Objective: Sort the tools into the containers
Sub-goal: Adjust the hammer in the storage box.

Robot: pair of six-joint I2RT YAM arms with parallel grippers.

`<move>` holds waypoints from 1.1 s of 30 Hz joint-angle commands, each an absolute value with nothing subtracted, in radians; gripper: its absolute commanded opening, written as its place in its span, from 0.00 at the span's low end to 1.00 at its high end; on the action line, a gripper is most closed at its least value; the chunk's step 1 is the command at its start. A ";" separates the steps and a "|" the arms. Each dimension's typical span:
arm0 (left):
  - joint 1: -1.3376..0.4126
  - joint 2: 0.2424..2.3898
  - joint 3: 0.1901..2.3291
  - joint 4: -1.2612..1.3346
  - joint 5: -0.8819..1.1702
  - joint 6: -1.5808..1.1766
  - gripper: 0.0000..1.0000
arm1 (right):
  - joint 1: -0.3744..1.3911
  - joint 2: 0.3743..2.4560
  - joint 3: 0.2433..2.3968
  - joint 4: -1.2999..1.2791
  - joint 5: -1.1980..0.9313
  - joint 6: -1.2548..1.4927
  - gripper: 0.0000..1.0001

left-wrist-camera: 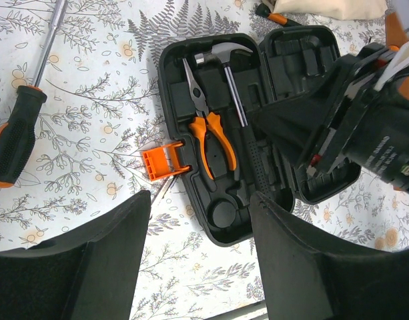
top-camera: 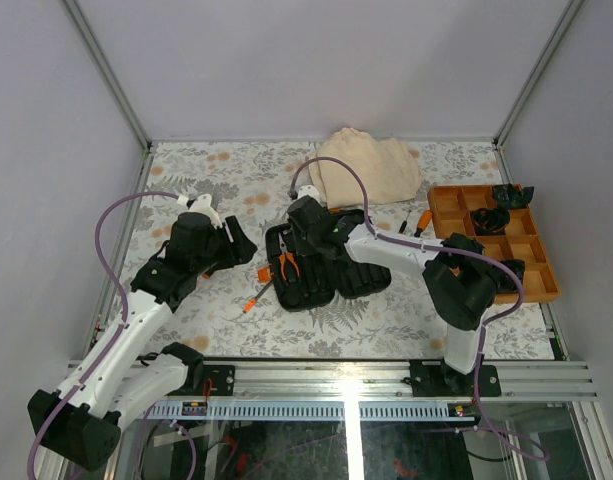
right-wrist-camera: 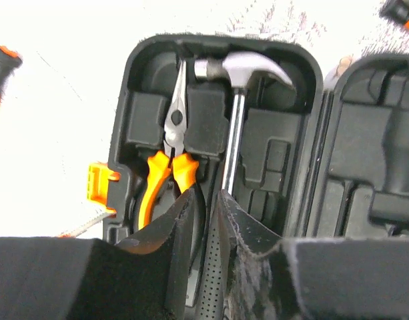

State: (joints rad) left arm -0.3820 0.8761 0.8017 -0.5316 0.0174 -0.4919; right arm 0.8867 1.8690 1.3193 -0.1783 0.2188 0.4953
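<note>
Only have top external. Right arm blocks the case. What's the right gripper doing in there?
Observer: In the right wrist view, the right gripper is just above the black handle of the hammer, which lies in the left half of the case.
Operator: Anything else in that half?
Observer: The pliers sit in a moulded slot beside the hammer, tips toward the hammer-head end.
Operator: Left gripper?
Observer: In the left wrist view, the left gripper is open with nothing between its fingers, hovering over the table to the left of the case.
</note>
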 commanded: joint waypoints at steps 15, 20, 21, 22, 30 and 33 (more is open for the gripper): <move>-0.370 0.876 0.807 -0.511 0.004 -0.482 0.61 | 0.817 2.025 1.526 -0.284 0.138 0.401 0.15; -0.370 0.876 0.807 -0.511 0.006 -0.482 0.61 | 0.813 2.050 1.534 -0.296 0.126 0.397 0.14; -0.370 0.878 0.807 -0.512 0.005 -0.482 0.61 | 0.813 2.054 1.533 -0.295 0.125 0.398 0.14; -0.370 0.879 0.807 -0.512 0.006 -0.482 0.61 | 0.813 2.057 1.533 -0.295 0.123 0.396 0.13; -0.368 0.877 0.807 -0.511 0.006 -0.482 0.61 | 0.811 2.090 1.550 -0.326 0.117 0.387 0.08; -0.368 0.875 0.807 -0.512 0.006 -0.482 0.61 | 0.811 2.106 1.559 -0.352 0.119 0.383 0.08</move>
State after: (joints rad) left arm -0.3775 0.8761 0.8017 -0.5316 0.0174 -0.4919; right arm 0.8173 2.0682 1.5234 -0.3046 0.1322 0.4019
